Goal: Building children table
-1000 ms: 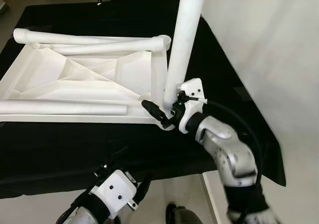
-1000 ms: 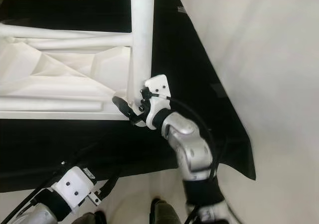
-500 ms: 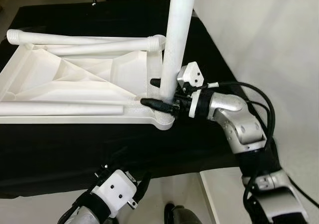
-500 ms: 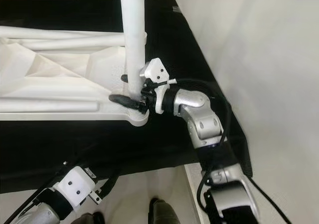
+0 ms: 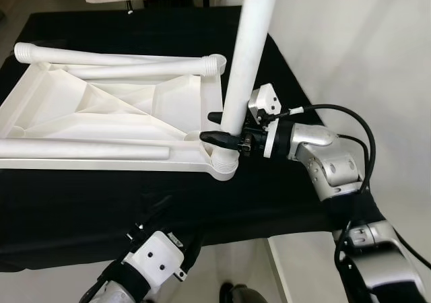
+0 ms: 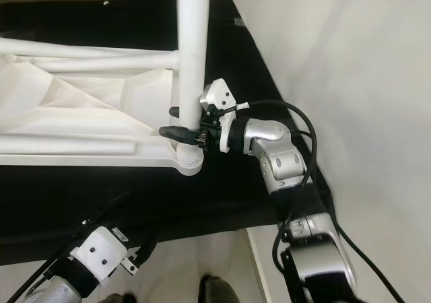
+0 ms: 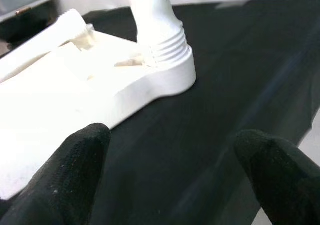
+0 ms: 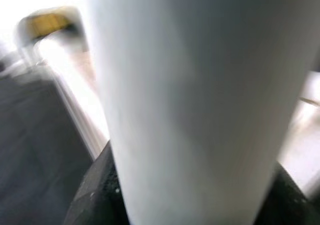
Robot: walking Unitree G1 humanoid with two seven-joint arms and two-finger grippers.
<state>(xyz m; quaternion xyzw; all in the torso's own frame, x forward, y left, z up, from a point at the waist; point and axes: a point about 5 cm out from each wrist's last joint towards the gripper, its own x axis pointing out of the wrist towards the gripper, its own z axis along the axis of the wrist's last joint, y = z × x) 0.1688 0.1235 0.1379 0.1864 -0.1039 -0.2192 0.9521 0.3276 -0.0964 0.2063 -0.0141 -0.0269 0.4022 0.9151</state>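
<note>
Your upright leg (image 5: pixel 244 67) runs off the top of both eye views, so its upper end is cut off. Its lower end sits in the ribbed corner socket (image 5: pixel 223 160) of the upside-down white tabletop (image 5: pixel 101 114), which lies on the black-covered counter (image 5: pixel 81 195). The thread inside the socket is hidden; can't tell how far the leg is seated.

Right gripper (image 5: pixel 219 128) has its two black fingers (image 5: pixel 214 137) on either side of the leg just above the socket, closed around it. The far finger is mostly hidden behind the leg. Right wrist view is almost all blurred white leg (image 8: pixel 195 100), with dark finger bases at the edges; background there is too blurred to read.

Left gripper (image 7: pixel 165 180) hangs low off the counter's near edge, fingers spread wide with nothing between them. The left wrist view looks between the blurred fingertips (image 7: pixel 75 155) at the socket corner (image 7: pixel 165 65) and leg base. In the eye views you see the left wrist housing (image 5: pixel 151 262); the fingers are under it, hard to make out.

Three more loose legs: two lie across the tabletop's far side, one (image 5: pixel 87 149) along the near side. The tabletop's left part is cut off in the right eye view.

Against half a second ago: the right forearm is rolled a bit and the wrist block sits slightly higher, fingers in the same spot at the leg base. The leg leans a little more to the right at the top. The whole picture shifted slightly, so the camera moved. Left arm is unchanged.
</note>
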